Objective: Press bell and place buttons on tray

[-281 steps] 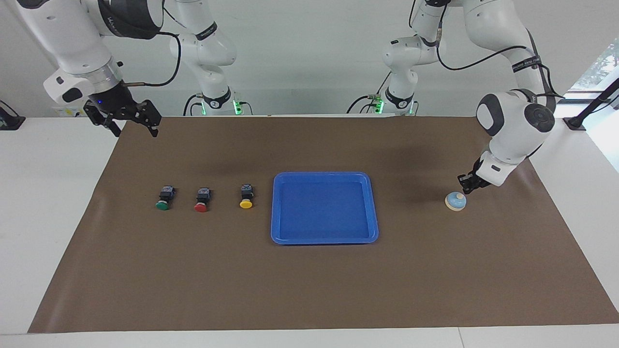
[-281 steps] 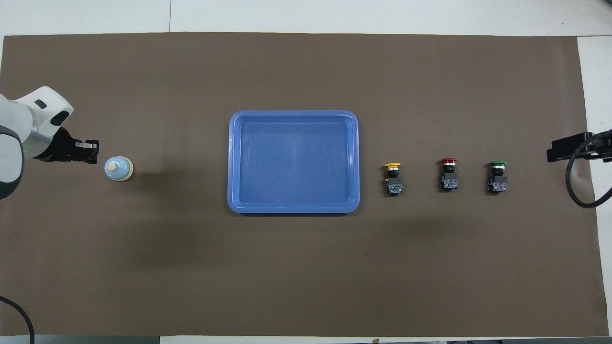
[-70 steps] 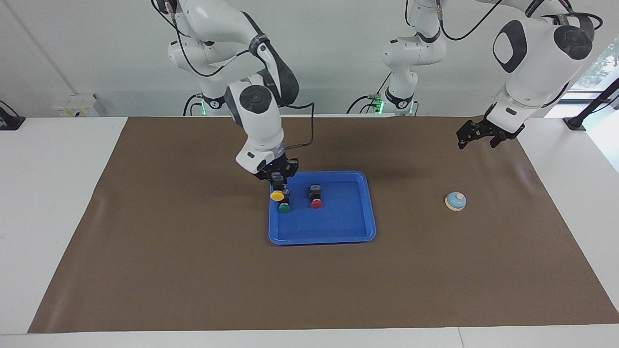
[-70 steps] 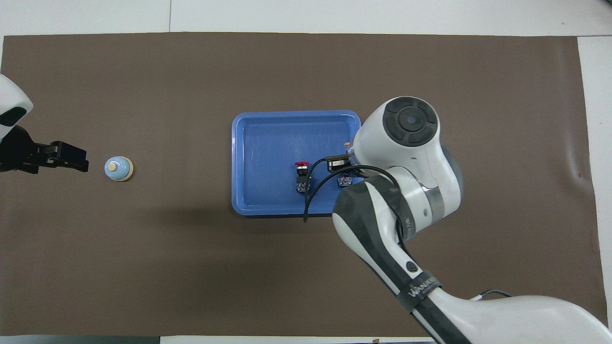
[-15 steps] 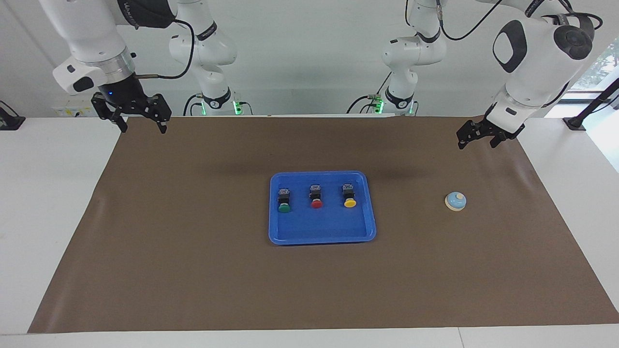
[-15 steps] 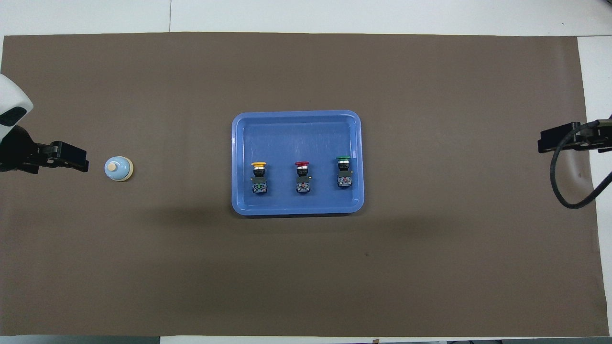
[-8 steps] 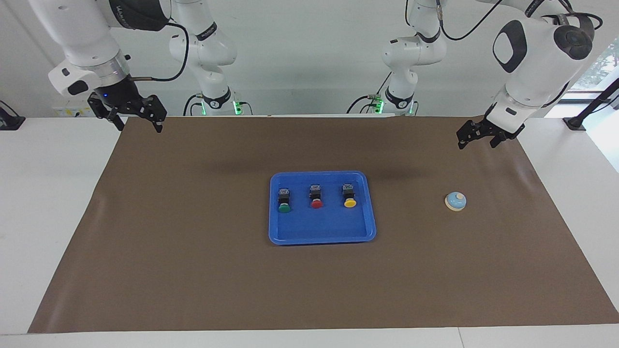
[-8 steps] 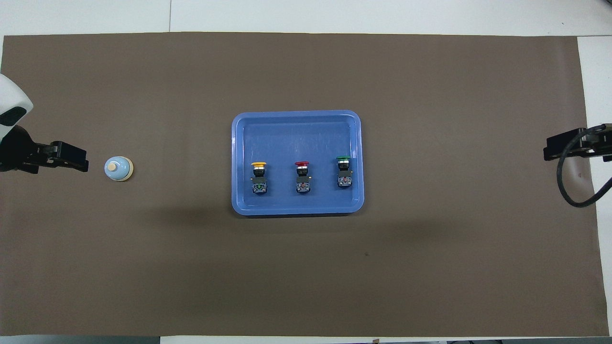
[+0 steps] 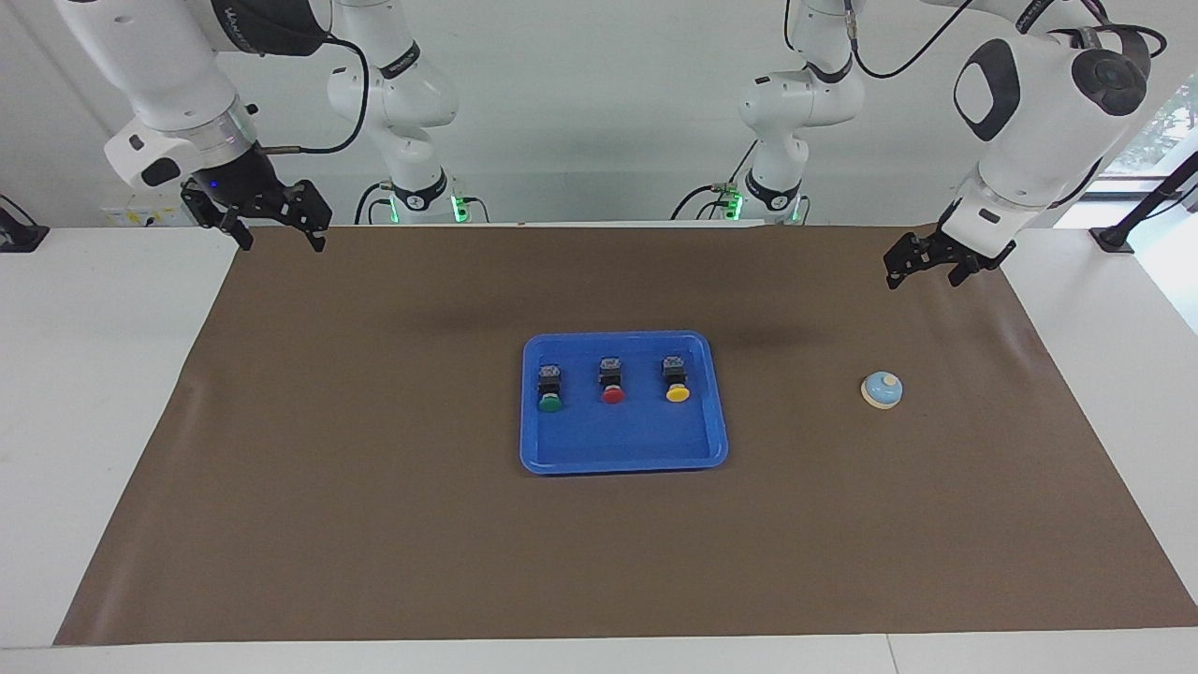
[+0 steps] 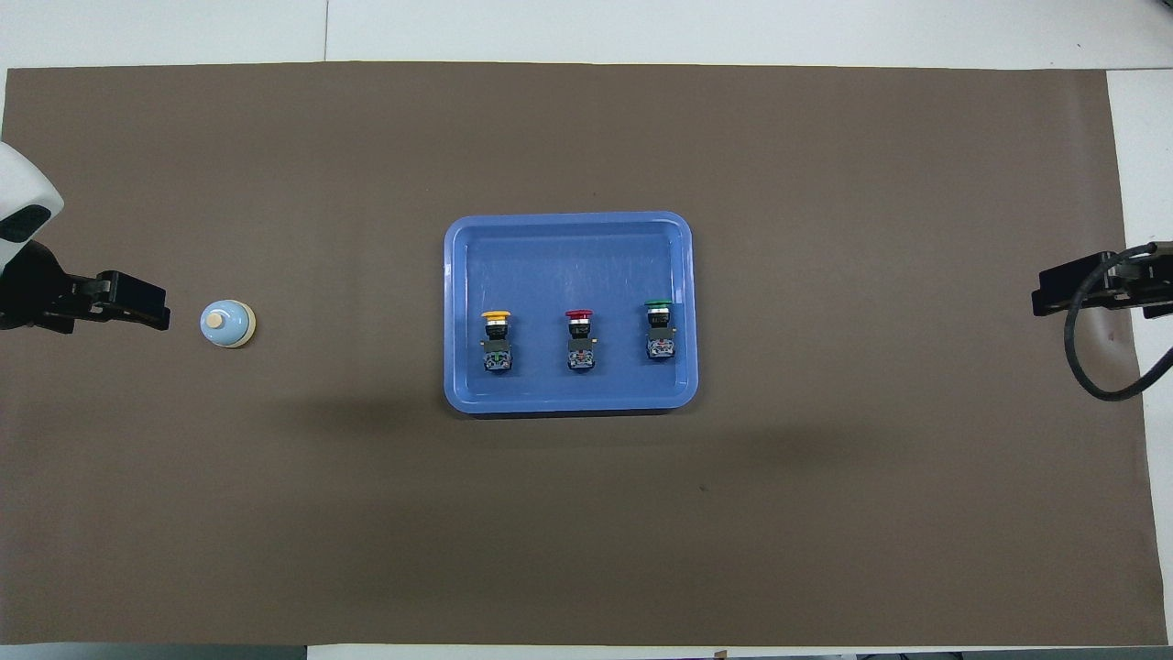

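Note:
The blue tray (image 9: 622, 440) (image 10: 568, 257) lies in the middle of the brown mat. In it the three buttons stand in a row: green (image 9: 550, 388) (image 10: 658, 332), red (image 9: 612, 382) (image 10: 579, 339) and yellow (image 9: 677, 379) (image 10: 496, 339). The bell (image 9: 882, 389) (image 10: 227, 324), light blue on a cream base, sits alone on the mat toward the left arm's end. My left gripper (image 9: 922, 276) (image 10: 137, 310) hangs open and empty, raised over the mat beside the bell. My right gripper (image 9: 281, 241) (image 10: 1063, 289) hangs open and empty over the mat's edge at the right arm's end.
The brown mat (image 9: 374, 524) covers most of the white table (image 9: 94, 374). A black cable (image 10: 1086, 367) loops down from the right wrist over the mat's edge.
The right gripper has wavered a little over the mat's edge, now slightly toward the table's middle. The left arm has risen and its gripper has opened, and the buttons are now in the tray instead of on the mat. The bell has not moved.

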`<state>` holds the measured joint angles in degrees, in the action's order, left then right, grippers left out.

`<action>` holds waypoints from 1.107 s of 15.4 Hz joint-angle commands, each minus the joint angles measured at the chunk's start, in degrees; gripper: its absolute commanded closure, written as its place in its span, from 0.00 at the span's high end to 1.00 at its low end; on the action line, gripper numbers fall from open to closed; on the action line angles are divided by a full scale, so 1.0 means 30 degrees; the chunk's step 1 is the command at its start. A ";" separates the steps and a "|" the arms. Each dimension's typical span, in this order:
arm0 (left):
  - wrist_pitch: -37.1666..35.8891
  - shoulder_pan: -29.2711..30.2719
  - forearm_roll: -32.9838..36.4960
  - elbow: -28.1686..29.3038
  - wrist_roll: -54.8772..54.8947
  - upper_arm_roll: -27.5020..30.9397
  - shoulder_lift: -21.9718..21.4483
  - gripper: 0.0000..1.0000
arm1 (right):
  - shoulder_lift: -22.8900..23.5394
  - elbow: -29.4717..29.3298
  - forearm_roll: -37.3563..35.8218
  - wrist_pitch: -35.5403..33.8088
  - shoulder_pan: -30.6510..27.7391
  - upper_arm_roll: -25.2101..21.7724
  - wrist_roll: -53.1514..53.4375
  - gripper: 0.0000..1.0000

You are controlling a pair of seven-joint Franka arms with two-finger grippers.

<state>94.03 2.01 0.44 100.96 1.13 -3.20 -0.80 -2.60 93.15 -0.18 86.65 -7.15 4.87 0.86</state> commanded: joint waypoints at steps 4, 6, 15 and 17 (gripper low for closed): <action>0.1956 0.0207 -0.0031 0.0822 -0.0934 0.0128 -0.0289 0.19 | -0.0510 0.0474 0.0412 -0.0084 -0.0312 0.0193 -0.0141 1.00; 0.3744 0.0325 -0.0031 0.2403 -0.0963 0.0128 -0.0875 0.00 | -0.0510 0.0474 0.0412 -0.0084 -0.0312 0.0193 -0.0141 1.00; 0.6941 0.1087 -0.0031 0.4547 -0.0758 0.0099 0.0379 0.00 | -0.0510 0.0474 0.0383 -0.0084 -0.0312 0.0193 -0.0141 1.00; 0.7880 0.1087 -0.0031 0.4986 -0.0729 0.0128 0.0820 0.00 | -0.0510 0.0474 0.0412 -0.0084 -0.0312 0.0193 -0.0141 1.00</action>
<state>113.99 4.92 0.45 113.93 -1.14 -2.64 0.49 -2.67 93.15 -0.16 86.64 -7.15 4.88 0.86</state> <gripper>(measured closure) 0.991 0.000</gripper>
